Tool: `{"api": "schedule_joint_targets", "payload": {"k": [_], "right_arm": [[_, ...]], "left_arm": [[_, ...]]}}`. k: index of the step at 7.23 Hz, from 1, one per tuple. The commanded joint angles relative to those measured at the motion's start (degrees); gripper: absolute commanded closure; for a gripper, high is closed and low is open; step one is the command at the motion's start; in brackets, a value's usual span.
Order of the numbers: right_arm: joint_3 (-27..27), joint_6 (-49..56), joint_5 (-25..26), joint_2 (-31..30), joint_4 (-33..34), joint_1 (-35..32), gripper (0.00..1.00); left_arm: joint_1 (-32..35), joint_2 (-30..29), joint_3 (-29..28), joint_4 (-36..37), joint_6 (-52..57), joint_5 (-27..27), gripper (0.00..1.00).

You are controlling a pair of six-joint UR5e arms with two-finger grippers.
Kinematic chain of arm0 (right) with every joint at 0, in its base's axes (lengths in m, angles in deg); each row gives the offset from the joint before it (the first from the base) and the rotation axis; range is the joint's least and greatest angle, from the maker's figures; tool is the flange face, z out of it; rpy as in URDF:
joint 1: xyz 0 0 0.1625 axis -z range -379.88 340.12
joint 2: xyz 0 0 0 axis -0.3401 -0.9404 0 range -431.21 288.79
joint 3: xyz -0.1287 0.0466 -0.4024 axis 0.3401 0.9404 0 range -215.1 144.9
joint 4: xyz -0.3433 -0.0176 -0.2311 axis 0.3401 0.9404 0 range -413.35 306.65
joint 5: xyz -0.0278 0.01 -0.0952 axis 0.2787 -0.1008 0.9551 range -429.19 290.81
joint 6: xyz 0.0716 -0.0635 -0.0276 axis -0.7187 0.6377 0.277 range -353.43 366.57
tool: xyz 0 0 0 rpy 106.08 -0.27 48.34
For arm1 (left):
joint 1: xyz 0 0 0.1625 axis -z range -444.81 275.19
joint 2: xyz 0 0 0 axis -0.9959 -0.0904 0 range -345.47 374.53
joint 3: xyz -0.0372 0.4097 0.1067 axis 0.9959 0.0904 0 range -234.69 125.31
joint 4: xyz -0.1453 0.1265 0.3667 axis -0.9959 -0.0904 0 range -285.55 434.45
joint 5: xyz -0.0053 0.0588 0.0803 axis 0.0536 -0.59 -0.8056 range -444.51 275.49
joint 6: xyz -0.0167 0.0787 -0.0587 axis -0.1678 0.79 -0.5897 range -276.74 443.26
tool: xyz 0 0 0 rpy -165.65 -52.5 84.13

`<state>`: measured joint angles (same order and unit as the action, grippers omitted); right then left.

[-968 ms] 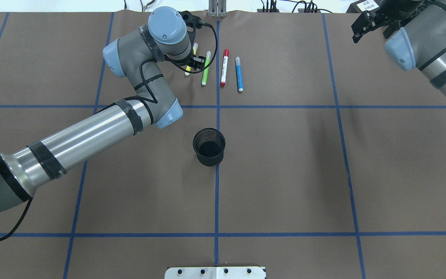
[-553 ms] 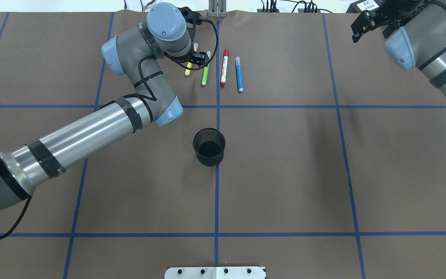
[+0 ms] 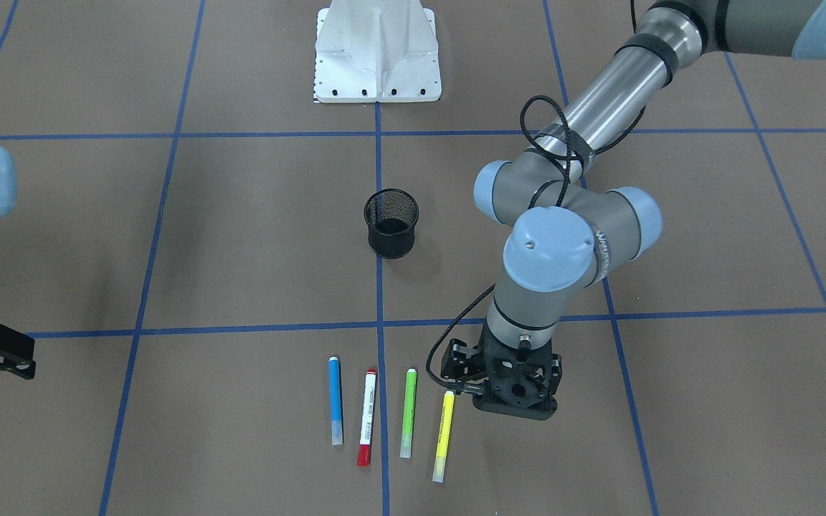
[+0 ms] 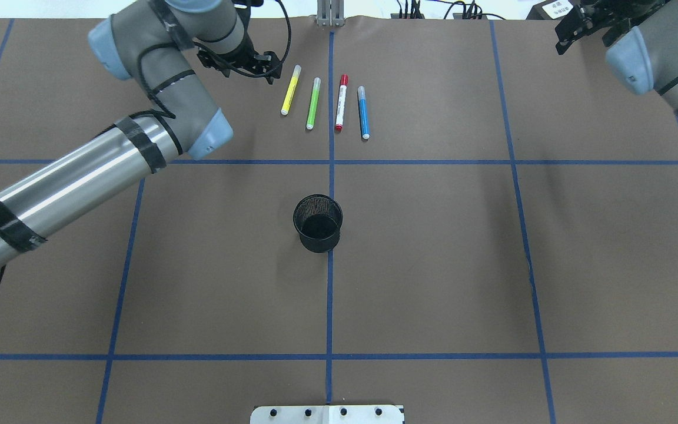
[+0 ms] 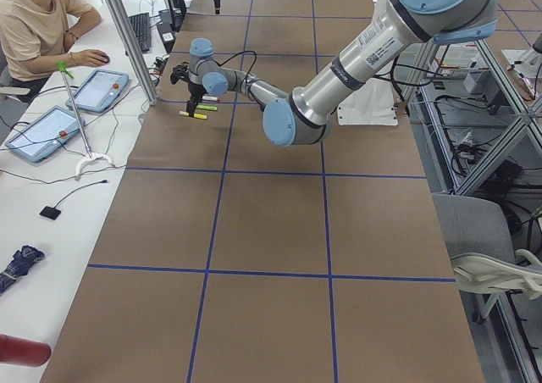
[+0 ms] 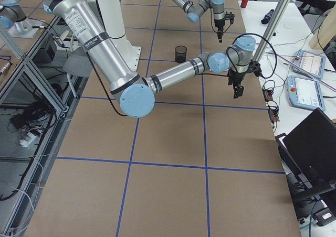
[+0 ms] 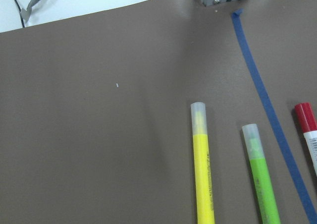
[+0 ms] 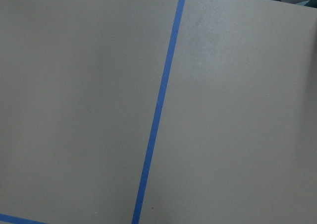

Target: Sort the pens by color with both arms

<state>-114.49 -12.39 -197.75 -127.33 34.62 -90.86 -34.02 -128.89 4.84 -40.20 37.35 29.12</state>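
yellow pen (image 4: 291, 89): flat on the desk (image 4: 433, 265), leftmost of the row in the overhead view, pale cap pointing at the far edge, lying a touch slanted.
green pen (image 4: 313, 103): next along and apart from it, same heading, just left of the blue tape line (image 4: 331, 176).
white pen (image 4: 341, 102): red at both ends, just right of that line.
blue pen (image 4: 363, 112): rightmost, pale cap far.
left arm (image 4: 80, 176): stretched to the far side, wrist just beside the yellow pen, not touching.
right arm (image 4: 668, 53): over the far right corner, well apart from the pens.
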Motion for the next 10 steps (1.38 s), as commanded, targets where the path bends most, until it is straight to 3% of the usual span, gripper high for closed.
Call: {"api": "schedule_joint_targets", "payload": {"k": [1, 2, 4, 6, 7, 10], "right_arm": [[0.0, 6.7, -0.2, -3.0, 0.2, -4.2, 0.01], [0.0, 9.0, -0.2, -4.3, 0.2, -5.6, 0.01], [0.5, 11.6, -0.3, -6.8, 0.8, -8.8, 0.01], [0.6, 25.0, 0.5, -8.0, 6.1, -11.5, 0.01], [0.6, 30.6, 0.5, -10.0, 6.7, -13.5, 0.00], [-1.1, 35.0, -0.4, -16.8, 6.7, -19.5, 0.01]], "left_arm": [[6.0, 5.8, 6.4, 5.5, 8.0, 7.8, 0.01], [8.7, 8.6, 11.0, 12.0, 13.3, 9.0, 0.01], [16.1, 12.0, 12.3, 21.2, 24.6, 12.3, 0.01], [23.6, 17.2, 12.3, 23.1, 35.8, 16.2, 0.01], [26.8, 18.9, 11.9, 23.3, 36.2, 17.7, 0.01], [32.2, 24.1, 12.3, 23.4, 42.7, 17.9, 0.01]]}}
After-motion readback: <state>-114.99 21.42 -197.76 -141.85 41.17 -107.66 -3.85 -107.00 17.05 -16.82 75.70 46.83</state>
